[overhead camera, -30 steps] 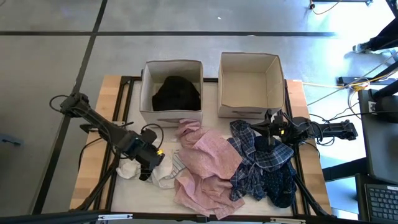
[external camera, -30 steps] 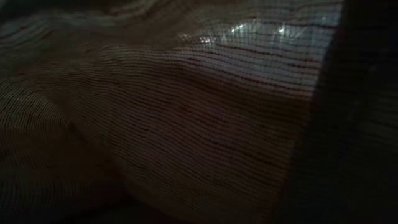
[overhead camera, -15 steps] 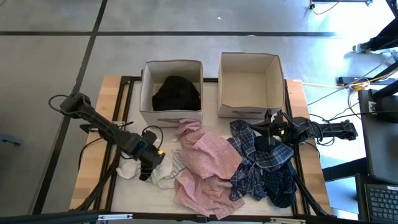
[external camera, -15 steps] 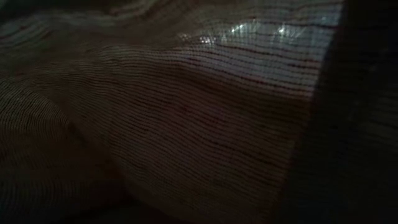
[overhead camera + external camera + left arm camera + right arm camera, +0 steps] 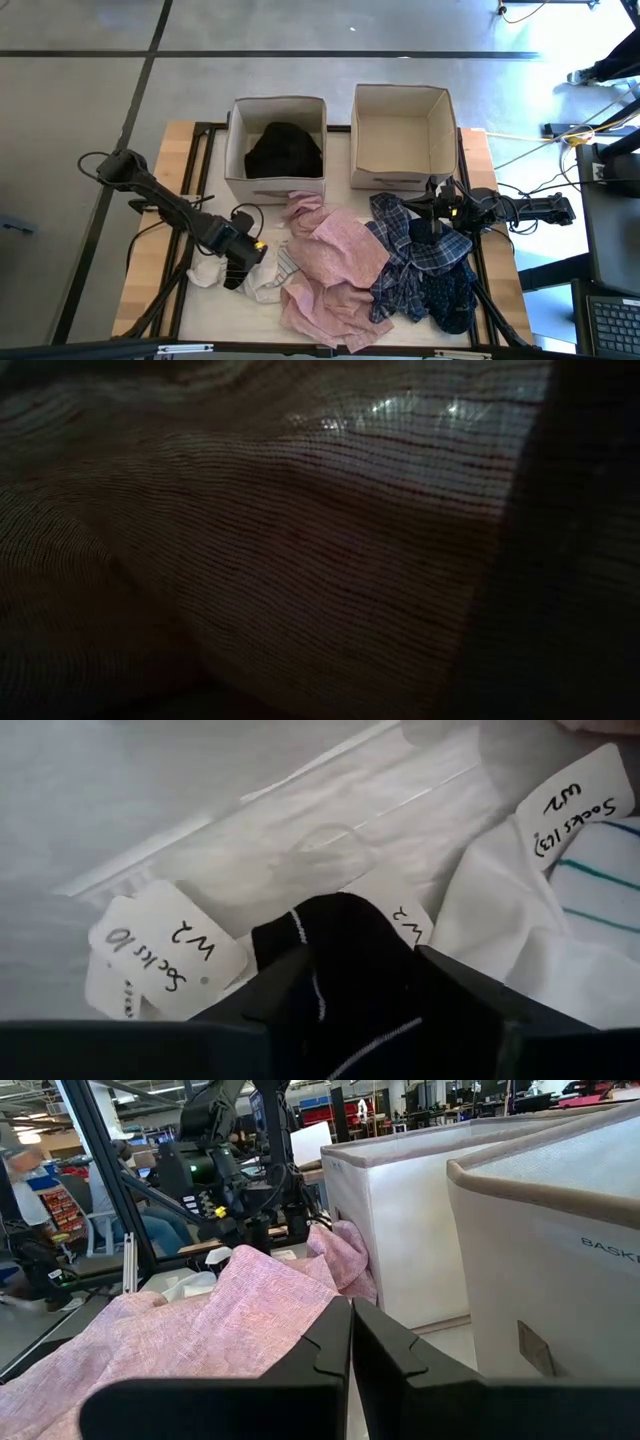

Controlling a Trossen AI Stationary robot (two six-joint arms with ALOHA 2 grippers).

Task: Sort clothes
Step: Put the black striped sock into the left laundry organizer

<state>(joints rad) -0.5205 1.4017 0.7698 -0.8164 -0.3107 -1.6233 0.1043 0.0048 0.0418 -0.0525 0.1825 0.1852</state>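
Note:
A black sock with thin white stripes (image 5: 345, 935) lies on the table near the left front. My left gripper (image 5: 365, 970) (image 5: 233, 276) points down over it, open, one finger on each side. White socks (image 5: 205, 272) and a white sock with teal stripes (image 5: 600, 885) lie beside it. In the middle a pale pink garment (image 5: 330, 265) is spread; a blue plaid one (image 5: 425, 250) and a dark navy one (image 5: 450, 300) are heaped to its right. A black garment (image 5: 283, 150) sits in the left box. My right gripper (image 5: 350, 1342) waits shut at the right, level. My left gripper comes at the black striped sock from above, its fingers (image 5: 285, 985) standing on either side of the sock's bunched middle (image 5: 330, 970), which fills the gap between them. The sock lies on the table. Whether the fingers touch it, I cannot tell.
Two beige fabric boxes (image 5: 277, 108) (image 5: 402, 100) stand at the table's far side, the right one holding nothing I can see. Paper tags with handwriting (image 5: 165, 945) (image 5: 580, 805) lie among the socks. Pink cloth (image 5: 300, 560) covers the low view.
My left gripper has come down onto the socks at the table's left front, still pointing steeply downward. The garments and socks lie as before.

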